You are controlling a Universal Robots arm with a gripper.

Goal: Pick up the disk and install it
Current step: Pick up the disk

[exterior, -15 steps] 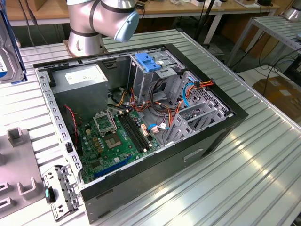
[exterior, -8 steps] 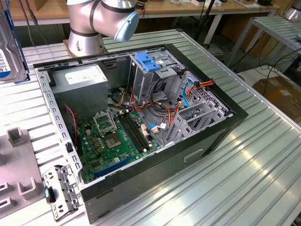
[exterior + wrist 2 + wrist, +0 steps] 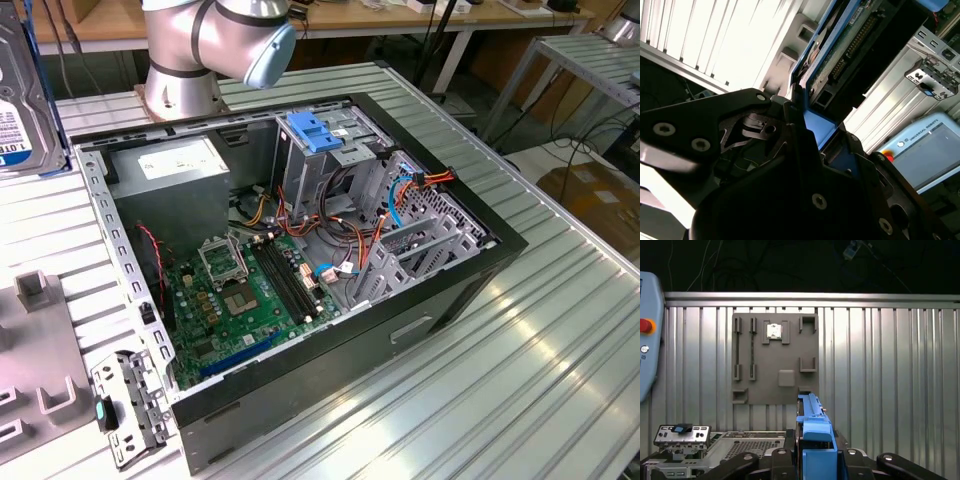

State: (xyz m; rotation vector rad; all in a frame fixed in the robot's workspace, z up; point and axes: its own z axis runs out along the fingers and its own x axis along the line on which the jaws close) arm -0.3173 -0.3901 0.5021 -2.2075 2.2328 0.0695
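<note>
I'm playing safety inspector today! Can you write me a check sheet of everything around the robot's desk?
Surface: ribbed metal table carrying an open computer case.
Job's things: disk with blue rails, held above the table, outside the case.
Clutter: grey holder plate; small metal bracket.
Grippers: the hand is shut on the disk.
Cables: orange, red and blue wires inside the case.
Surroundings: control tablet beside the table; wooden bench behind.

Blue rails frame the disk, the tabletop is ribbed silver, the fixture plate grey, the motherboard green.
</note>
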